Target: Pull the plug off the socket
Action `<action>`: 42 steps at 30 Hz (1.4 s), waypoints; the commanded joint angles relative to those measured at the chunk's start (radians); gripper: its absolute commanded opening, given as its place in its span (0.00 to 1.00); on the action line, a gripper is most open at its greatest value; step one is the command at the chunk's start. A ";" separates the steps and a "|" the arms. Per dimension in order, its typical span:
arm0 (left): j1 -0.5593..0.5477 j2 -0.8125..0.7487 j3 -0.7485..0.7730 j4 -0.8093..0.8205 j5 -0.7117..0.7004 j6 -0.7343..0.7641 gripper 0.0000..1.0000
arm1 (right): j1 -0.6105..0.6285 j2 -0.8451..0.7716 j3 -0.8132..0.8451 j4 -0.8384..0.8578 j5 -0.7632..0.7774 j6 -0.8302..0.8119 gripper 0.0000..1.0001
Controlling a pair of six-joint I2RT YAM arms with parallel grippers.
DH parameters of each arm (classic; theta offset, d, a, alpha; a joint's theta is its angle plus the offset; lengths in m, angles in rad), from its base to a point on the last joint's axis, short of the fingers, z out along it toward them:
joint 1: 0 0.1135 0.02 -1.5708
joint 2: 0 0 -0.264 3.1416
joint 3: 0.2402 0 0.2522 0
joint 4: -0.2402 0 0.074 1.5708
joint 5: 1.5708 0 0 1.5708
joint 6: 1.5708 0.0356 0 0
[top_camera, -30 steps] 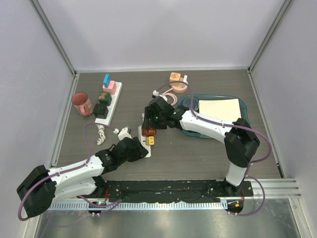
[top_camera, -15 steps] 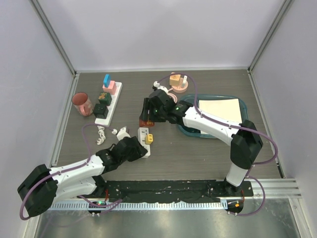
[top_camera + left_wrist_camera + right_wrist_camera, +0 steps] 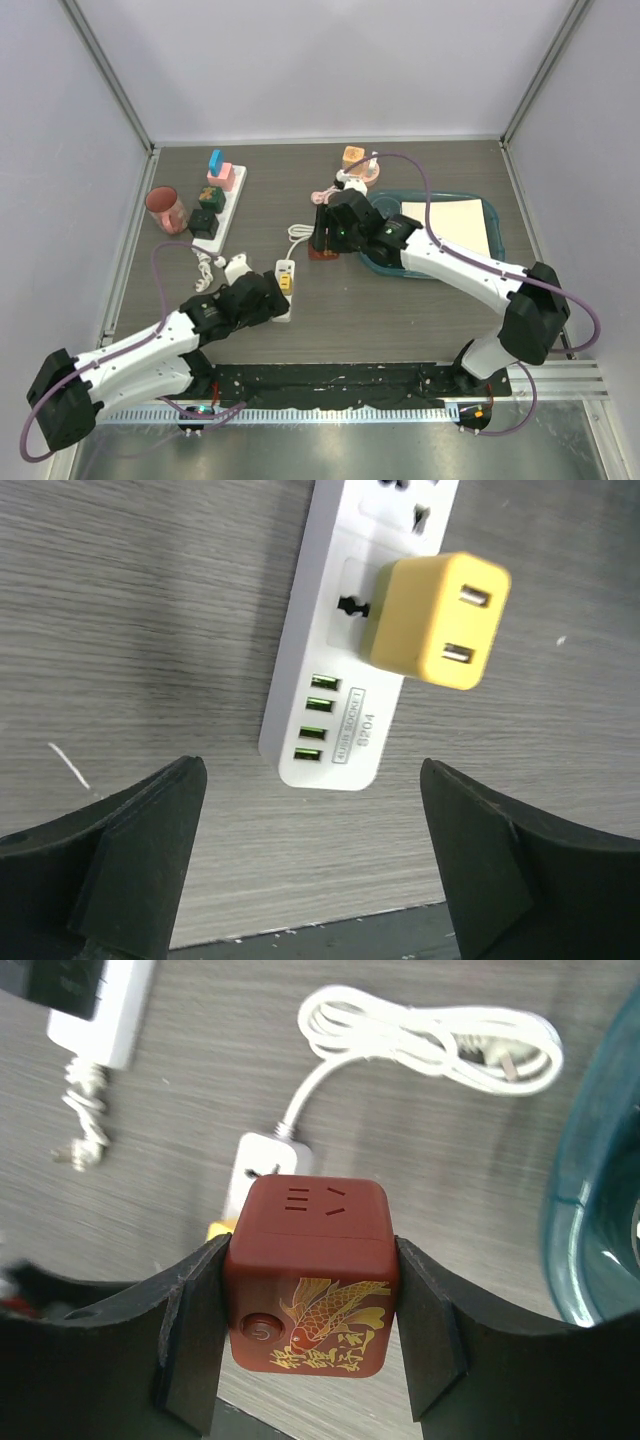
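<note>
A dark red cube plug (image 3: pixel 312 1280) with a gold fish print hangs clear of the table, and my right gripper (image 3: pixel 312 1295) is shut on its two sides. From above, that plug (image 3: pixel 322 254) sits right of the white socket strip (image 3: pixel 283 270). A yellow plug (image 3: pixel 435 620) stays seated in the strip (image 3: pixel 340 680). My left gripper (image 3: pixel 312 810) is open just short of the strip's USB end, with nothing between its fingers. In the top view the left gripper (image 3: pixel 272 300) is at the strip's near end.
The strip's coiled white cable (image 3: pixel 430 1040) lies behind it. A teal tray (image 3: pixel 440 194) holding white paper is at the right. A second strip (image 3: pixel 218 200) with coloured plugs and a pink cup (image 3: pixel 166 209) stand at the back left. An orange and pink item (image 3: pixel 355 165) is at the back.
The right gripper lifted the red plug higher and carried it to the right. The left gripper let go of the strip and opened wide.
</note>
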 commanded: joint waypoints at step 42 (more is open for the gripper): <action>0.004 -0.189 0.264 -0.254 -0.163 0.191 0.99 | 0.169 -0.209 -0.546 0.612 0.197 -0.266 0.82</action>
